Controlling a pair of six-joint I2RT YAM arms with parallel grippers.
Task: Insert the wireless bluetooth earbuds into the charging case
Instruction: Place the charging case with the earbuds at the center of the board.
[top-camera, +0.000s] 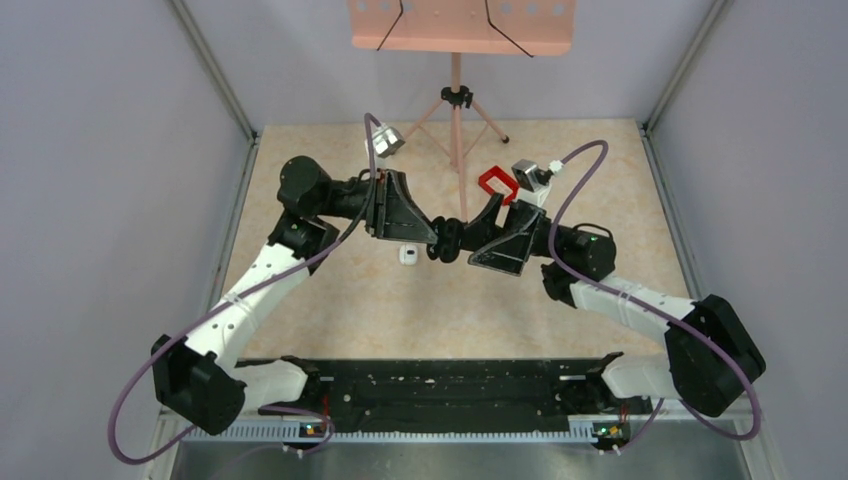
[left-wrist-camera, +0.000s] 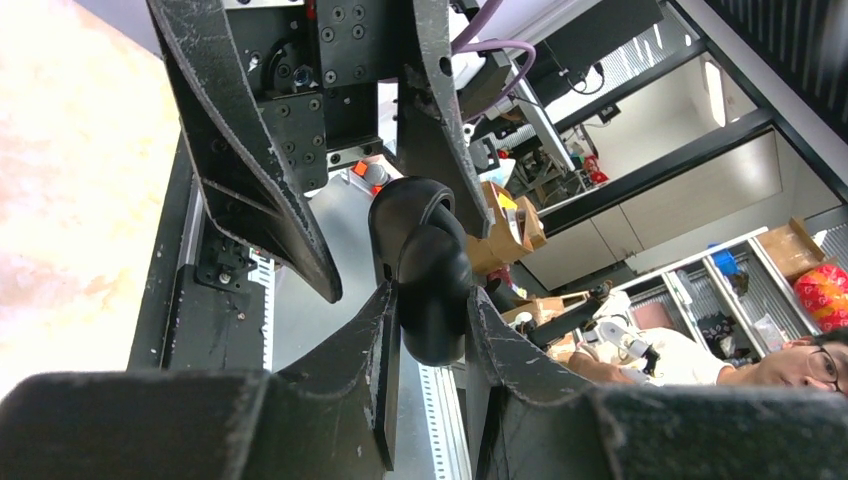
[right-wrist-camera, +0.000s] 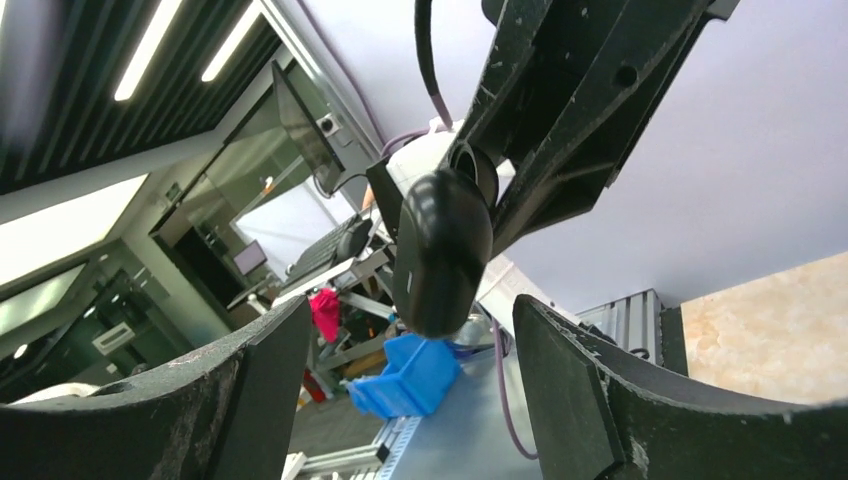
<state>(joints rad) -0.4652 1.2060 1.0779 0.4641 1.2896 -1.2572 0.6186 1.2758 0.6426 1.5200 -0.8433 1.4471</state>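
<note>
Black charging case (left-wrist-camera: 432, 270) | left pincer (left-wrist-camera: 430, 305) clamped on it | right pincer (right-wrist-camera: 410, 312) spread wide, holding nothing

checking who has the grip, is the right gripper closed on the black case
No, the right gripper stands open, with clear gaps on both sides of the black case, which the left gripper holds.

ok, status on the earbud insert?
Left gripper shut on the charging case. Right gripper open, straddling the case's free end. No earbud in view. Nothing in the way.
</note>
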